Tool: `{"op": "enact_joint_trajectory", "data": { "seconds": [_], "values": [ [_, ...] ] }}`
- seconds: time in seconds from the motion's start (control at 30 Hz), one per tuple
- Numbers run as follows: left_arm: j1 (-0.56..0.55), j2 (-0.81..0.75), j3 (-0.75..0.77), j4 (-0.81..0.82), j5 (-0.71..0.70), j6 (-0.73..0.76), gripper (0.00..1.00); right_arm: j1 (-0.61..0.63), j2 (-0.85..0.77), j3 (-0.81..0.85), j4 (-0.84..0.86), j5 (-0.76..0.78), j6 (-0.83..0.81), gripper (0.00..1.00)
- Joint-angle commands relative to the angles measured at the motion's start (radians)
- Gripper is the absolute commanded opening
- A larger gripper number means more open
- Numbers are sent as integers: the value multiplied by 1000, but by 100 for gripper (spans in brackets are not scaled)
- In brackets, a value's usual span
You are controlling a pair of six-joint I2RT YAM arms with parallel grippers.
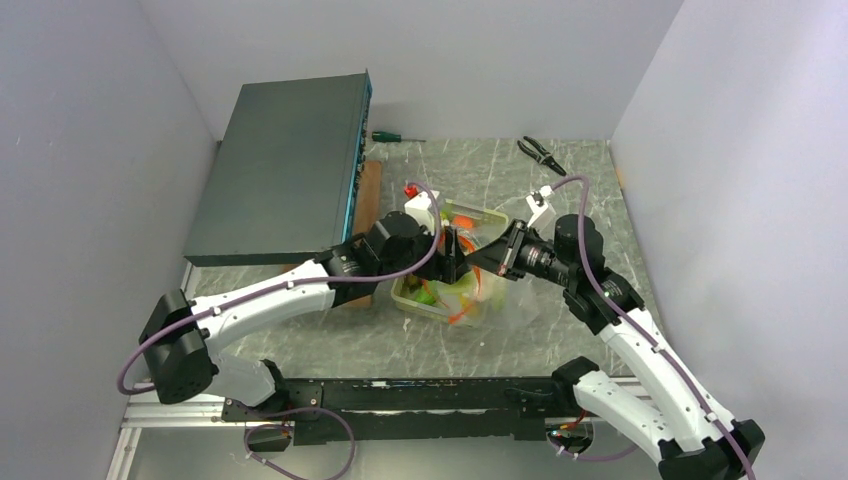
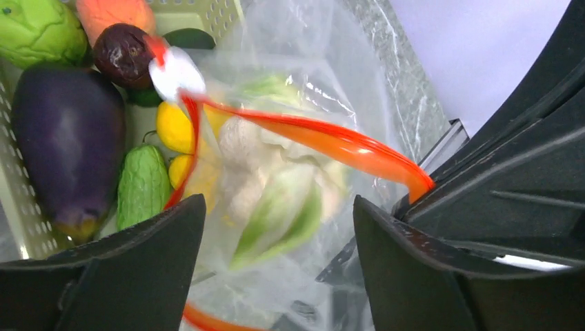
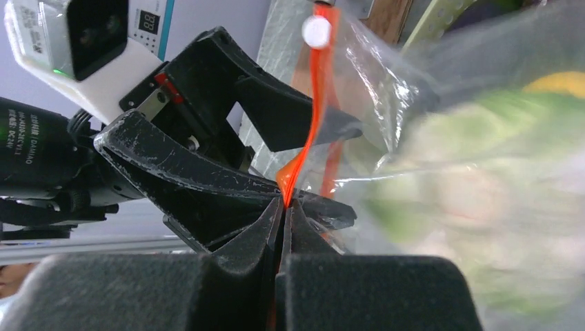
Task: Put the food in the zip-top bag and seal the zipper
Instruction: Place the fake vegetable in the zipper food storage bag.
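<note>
1. The right gripper (image 3: 285, 207) is pinched shut on one end of the zipper (image 2: 324, 136). It holds the zip-top bag (image 2: 359, 76) up over the pale green tray (image 2: 214, 14).
2. The left gripper (image 2: 279, 207) faces the bag's side, jaws wide apart and holding nothing.
3. The cauliflower (image 2: 241, 148) and a bright green piece (image 2: 276, 214) lie inside the bag. A yellow round piece (image 2: 172, 127) may be inside or behind the film; the blur leaves it unclear.
4. The zipper's long axis runs from the right gripper's pinch to the white slider tab (image 2: 176, 72) at the far end.
5. The tab sits ahead and to the left of the open jaws, so the left arm looks nearer to it.
6. Two halves of the strip part at the tab, so the mouth appears unsealed.
</note>
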Motion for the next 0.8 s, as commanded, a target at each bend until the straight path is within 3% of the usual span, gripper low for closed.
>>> {"op": "enact_joint_trajectory", "data": {
  "seconds": [0.0, 0.07, 0.23, 0.4, 0.53, 0.7, 0.77],
  "values": [
    [-46, -77, 10, 67, 210, -9, 91, -30, -5, 53, 27, 50, 3, 0],
    [-46, -132, -12, 56, 219, -12, 99, -50, -15, 54, 0, 55, -4, 0],
    [-46, -278, -45, -13, 194, -36, 100, -93, -40, 32, -33, 30, -11, 0],
    [-46, -363, -111, -76, 84, -71, 90, -103, -51, 23, -45, 6, -13, 0],
    [-45, -328, -145, -133, -18, -82, 81, -104, -63, 41, -59, 10, -19, 0],
    [-56, -182, -63, -260, -135, -91, 66, -106, -77, 59, -84, 14, -29, 0],
    [-75, -137, -31, -303, -222, -111, 67, -105, -84, 53, -78, 11, -27, 0]
  ]
}}
